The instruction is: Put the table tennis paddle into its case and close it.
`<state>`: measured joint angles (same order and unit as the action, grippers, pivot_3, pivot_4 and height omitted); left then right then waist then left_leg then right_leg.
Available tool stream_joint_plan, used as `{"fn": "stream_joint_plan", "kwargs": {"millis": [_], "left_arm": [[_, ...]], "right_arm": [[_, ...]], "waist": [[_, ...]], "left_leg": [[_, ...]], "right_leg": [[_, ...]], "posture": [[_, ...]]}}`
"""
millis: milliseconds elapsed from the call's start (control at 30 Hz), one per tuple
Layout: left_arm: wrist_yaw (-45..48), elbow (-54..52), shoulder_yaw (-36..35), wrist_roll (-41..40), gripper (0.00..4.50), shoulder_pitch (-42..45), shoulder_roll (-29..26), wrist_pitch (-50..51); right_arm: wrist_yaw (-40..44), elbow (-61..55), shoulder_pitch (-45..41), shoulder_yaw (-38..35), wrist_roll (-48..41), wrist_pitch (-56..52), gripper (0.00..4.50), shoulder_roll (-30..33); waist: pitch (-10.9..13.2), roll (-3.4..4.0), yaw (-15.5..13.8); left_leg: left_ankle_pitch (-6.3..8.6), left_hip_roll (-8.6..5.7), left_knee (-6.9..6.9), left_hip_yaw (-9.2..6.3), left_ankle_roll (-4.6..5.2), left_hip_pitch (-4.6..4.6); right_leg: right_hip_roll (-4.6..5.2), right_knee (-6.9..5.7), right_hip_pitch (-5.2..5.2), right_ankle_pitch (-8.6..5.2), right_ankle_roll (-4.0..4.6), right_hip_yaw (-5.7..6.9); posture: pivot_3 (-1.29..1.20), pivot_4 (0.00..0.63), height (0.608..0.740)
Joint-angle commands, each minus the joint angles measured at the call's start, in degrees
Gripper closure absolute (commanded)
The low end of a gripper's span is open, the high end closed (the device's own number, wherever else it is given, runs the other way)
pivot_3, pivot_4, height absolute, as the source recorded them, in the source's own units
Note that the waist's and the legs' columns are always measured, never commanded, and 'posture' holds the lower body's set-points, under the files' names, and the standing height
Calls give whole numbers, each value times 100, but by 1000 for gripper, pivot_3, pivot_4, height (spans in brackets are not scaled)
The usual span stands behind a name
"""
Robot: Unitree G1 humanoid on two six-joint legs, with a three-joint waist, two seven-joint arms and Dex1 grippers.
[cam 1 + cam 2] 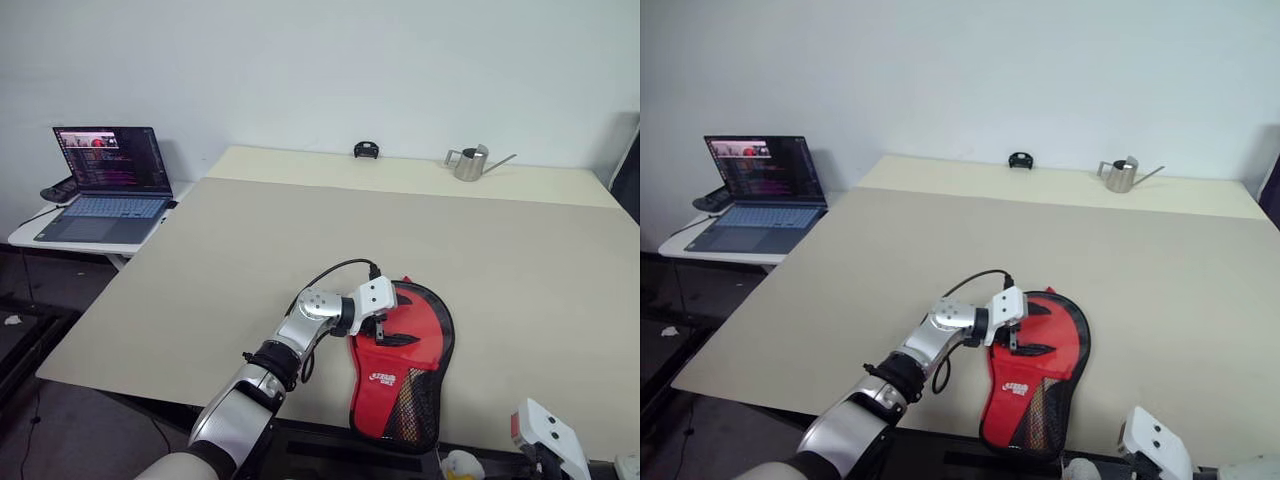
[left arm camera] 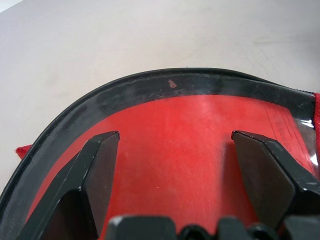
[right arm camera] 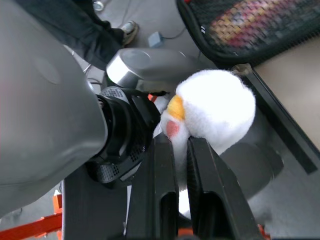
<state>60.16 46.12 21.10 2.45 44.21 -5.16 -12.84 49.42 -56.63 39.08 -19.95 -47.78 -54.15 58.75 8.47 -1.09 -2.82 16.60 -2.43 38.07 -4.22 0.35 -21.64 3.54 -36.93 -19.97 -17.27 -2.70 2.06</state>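
1. Case (image 1: 402, 370) lies at the near edge of the table (image 1: 250, 250), right of centre, red logo side up with its narrow mesh end hanging over the near edge; through that mesh the striped handle of the table tennis paddle (image 3: 245, 22) seems to show, so the paddle looks to be inside.
2. Left gripper (image 1: 383, 333) rests on the case's round end, fingers (image 2: 95, 165) spread wide, holding nothing, just pinning it.
3. Right gripper (image 3: 182, 150), below the table's near edge, has its fingers pinched on the white pull charm (image 3: 215, 107).
4. Best play now: keep the left pressing firmly and draw the charm steadily along the zip.
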Motion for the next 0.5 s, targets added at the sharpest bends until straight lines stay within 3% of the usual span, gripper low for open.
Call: {"fn": "stream_joint_plan", "kwargs": {"millis": [33,167,467,500], "left_arm": [[-13,507,341,460,586,-217,-25,154],[-10,530,345,471,586,-199,-2,143],[-57,577,330,487,586,-169,32,139],[-66,581,328,487,586,-168,35,139]], "right_arm": [[20,-337,-6,835,-83,202,4474,150],[-418,-337,-989,1362,-552,71,4474,288],[-1568,-337,-2025,1027,-2163,-320,4474,689],[-1673,-337,-2038,994,-2276,-324,4183,737]], "waist": [[-3,-4,-3],[-8,-10,3],[-8,-14,-7],[-8,-15,-8]], "left_leg": [[0,0,0,-1,0,-1],[0,-1,3,-2,-1,2],[0,-7,3,-11,-2,1],[0,-7,3,-11,-2,0]], "right_leg": [[1,1,0,0,0,1],[14,1,3,0,0,2],[35,3,8,1,1,12],[36,2,9,1,2,13]], "posture": [[0,150,740],[0,150,740],[0,150,740],[0,150,740]]}}
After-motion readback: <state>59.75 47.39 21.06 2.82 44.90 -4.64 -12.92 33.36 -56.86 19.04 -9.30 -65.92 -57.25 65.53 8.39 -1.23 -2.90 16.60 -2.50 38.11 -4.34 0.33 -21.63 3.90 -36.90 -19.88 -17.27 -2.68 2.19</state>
